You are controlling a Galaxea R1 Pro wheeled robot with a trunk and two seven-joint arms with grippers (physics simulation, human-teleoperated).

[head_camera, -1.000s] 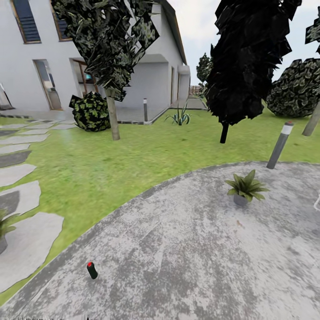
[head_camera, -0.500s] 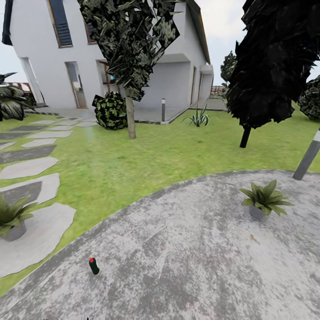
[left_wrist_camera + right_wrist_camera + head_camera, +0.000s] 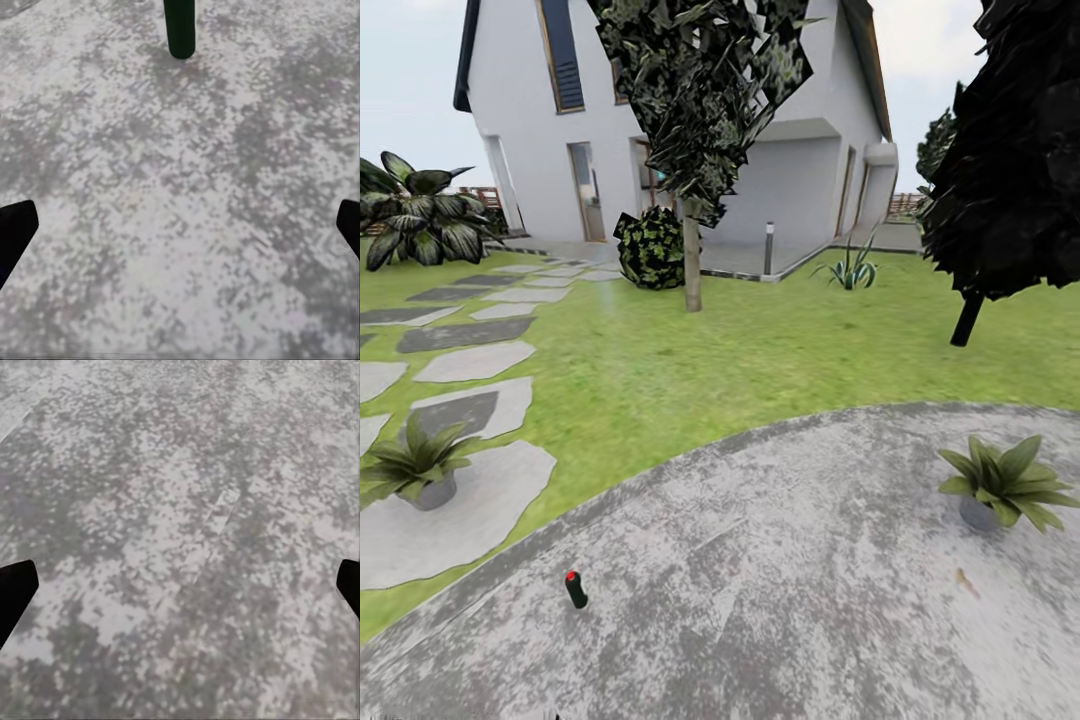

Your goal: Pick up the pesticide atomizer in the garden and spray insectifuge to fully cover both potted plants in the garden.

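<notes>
The small dark upright pesticide bottle with a red top [image 3: 575, 589] stands on the round, mottled grey stone patio [image 3: 790, 600], near the patio's left edge where the stone meets the green lawn [image 3: 690, 370]. In the left wrist view the bottle's dark lower body [image 3: 181, 28] rises from the same speckled stone, ahead of the left tool [image 3: 180, 225] and roughly in line with the gap between its two black fingertips [image 3: 15, 229], which sit far apart at the sides of the frame; the tool is spread wide and holds nothing, with bare stone between it and the bottle. The right tool [image 3: 180, 585] is likewise released, its dark fingertips [image 3: 13, 589] well apart over plain grey stone. One low green rosette plant in a little grey pot [image 3: 1005, 487] sits on the patio near its right edge, well apart from the bottle. The second such potted plant [image 3: 417, 462] rests on a pale irregular stepping stone [image 3: 460, 515] in the lawn, off the patio's left edge. Beyond the grass stand a slim tree trunk with dark foliage [image 3: 692, 260], a very dark tree [image 3: 1010, 170], a small grey bollard lamp [image 3: 768, 248], a broad-leaved bush [image 3: 415, 215] and a white house [image 3: 760, 130].
</notes>
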